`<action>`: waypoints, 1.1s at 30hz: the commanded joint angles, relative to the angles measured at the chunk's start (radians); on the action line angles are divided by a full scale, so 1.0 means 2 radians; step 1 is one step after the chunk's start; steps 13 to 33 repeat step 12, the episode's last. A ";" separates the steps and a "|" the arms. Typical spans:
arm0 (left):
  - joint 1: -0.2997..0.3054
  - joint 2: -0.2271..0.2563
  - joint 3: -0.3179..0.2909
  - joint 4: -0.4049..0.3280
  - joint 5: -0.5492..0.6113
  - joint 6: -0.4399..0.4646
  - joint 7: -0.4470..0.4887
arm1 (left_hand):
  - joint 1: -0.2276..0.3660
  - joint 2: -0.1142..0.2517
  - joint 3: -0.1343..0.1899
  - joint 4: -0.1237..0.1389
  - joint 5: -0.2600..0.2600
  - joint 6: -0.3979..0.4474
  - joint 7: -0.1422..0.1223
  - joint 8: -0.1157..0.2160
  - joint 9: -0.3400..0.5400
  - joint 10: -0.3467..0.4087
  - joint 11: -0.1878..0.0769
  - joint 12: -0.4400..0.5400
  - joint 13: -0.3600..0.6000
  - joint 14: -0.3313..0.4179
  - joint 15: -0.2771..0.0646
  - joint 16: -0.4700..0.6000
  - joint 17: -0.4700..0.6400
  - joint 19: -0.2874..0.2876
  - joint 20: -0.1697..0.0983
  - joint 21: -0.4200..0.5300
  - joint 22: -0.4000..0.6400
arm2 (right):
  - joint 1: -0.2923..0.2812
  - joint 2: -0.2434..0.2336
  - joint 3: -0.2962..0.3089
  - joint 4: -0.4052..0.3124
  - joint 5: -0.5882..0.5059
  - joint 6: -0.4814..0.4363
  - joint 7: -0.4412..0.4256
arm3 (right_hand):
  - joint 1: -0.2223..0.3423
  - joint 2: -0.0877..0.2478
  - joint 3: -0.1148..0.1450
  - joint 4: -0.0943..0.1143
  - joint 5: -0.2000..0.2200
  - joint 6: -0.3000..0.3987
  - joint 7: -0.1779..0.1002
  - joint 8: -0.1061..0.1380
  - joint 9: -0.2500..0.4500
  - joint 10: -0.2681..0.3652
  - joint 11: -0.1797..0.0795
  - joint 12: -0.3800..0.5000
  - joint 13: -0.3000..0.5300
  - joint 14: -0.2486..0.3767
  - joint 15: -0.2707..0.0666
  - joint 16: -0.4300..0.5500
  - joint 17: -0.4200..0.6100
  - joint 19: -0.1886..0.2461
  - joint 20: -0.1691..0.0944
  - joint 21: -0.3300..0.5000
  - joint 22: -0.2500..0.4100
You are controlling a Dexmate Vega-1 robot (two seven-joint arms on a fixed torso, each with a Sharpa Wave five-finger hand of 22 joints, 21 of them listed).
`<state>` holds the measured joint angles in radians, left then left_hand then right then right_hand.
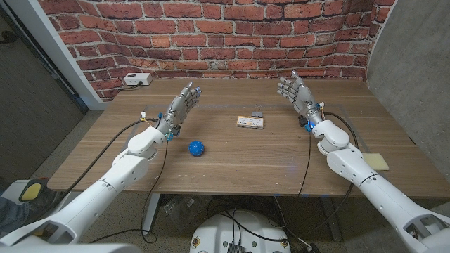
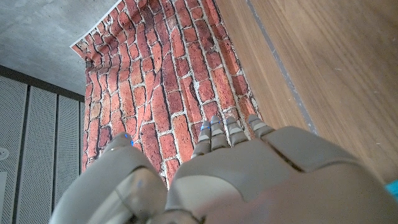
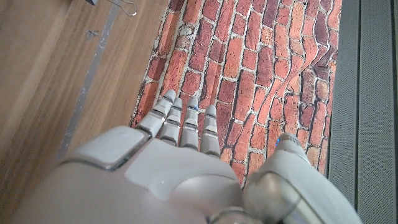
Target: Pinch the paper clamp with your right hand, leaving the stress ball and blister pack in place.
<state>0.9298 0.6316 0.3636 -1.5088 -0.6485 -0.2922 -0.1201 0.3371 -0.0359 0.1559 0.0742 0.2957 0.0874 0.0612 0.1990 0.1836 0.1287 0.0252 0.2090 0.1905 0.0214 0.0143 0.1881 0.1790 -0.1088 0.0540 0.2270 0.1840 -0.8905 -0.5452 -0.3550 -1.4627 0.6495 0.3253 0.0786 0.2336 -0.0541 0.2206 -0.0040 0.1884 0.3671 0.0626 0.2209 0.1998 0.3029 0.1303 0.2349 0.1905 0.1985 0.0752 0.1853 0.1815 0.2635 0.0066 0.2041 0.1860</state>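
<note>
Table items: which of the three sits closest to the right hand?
The paper clamp, the small dark clip at the blister pack's far edge. It lies nearest the raised right hand; the blue stress ball sits well over toward the left hand.

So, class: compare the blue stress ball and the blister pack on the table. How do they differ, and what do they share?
The stress ball is round, blue and spiky; the blister pack is a flat, pale rectangle. The stress ball lies nearer the left hand and the table's near edge; the blister pack lies further back, more towards the right hand. Both rest on the wooden table, touched by neither hand.
</note>
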 commanded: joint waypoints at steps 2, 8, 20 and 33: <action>0.007 -0.003 -0.005 -0.018 0.001 0.003 0.021 | 0.003 -0.003 -0.002 0.001 -0.001 -0.011 0.001 -0.006 0.003 0.002 0.005 0.002 0.001 0.005 0.003 0.003 0.002 0.000 -0.007 0.001 0.002 | -0.001 0.004 0.007 0.015 0.037 0.007 0.032 | -0.004 0.001 -0.003 -0.001 -0.001 -0.006 0.004 -0.004 0.001 0.002 0.001 -0.002 0.000 -0.002 0.001 -0.001 0.001 -0.001 -0.002 0.000 0.000; 0.008 0.000 -0.005 -0.022 0.002 0.006 0.022 | 0.003 -0.002 -0.003 0.001 -0.001 -0.009 0.000 -0.005 0.003 0.003 0.003 0.002 0.001 0.006 0.002 0.003 0.002 0.000 -0.006 0.001 0.002 | -0.002 0.005 0.005 0.018 0.037 0.006 0.030 | -0.005 0.001 -0.004 -0.002 0.000 -0.028 0.011 -0.013 0.000 0.001 0.000 -0.003 0.000 -0.004 0.002 -0.001 0.001 -0.003 -0.004 0.000 0.000; 0.010 0.002 -0.005 -0.023 0.002 0.005 0.019 | 0.003 -0.002 -0.003 0.001 -0.001 -0.008 0.000 -0.004 0.003 0.005 0.002 0.002 0.001 0.006 0.001 0.003 0.002 -0.001 -0.005 0.000 0.002 | -0.006 0.006 0.005 0.016 0.037 0.006 0.026 | -0.006 0.001 -0.004 -0.003 0.000 -0.030 0.013 -0.014 0.000 0.000 0.000 -0.004 0.000 -0.005 0.003 -0.001 0.001 -0.004 -0.004 -0.001 0.000; 0.010 0.002 -0.005 -0.023 0.002 0.005 0.019 | 0.003 -0.002 -0.003 0.001 -0.001 -0.008 0.000 -0.004 0.003 0.005 0.002 0.002 0.001 0.006 0.001 0.003 0.002 -0.001 -0.005 0.000 0.002 | -0.006 0.006 0.005 0.016 0.037 0.006 0.026 | -0.006 0.001 -0.004 -0.003 0.000 -0.030 0.013 -0.014 0.000 0.000 0.000 -0.004 0.000 -0.005 0.003 -0.001 0.001 -0.004 -0.004 -0.001 0.000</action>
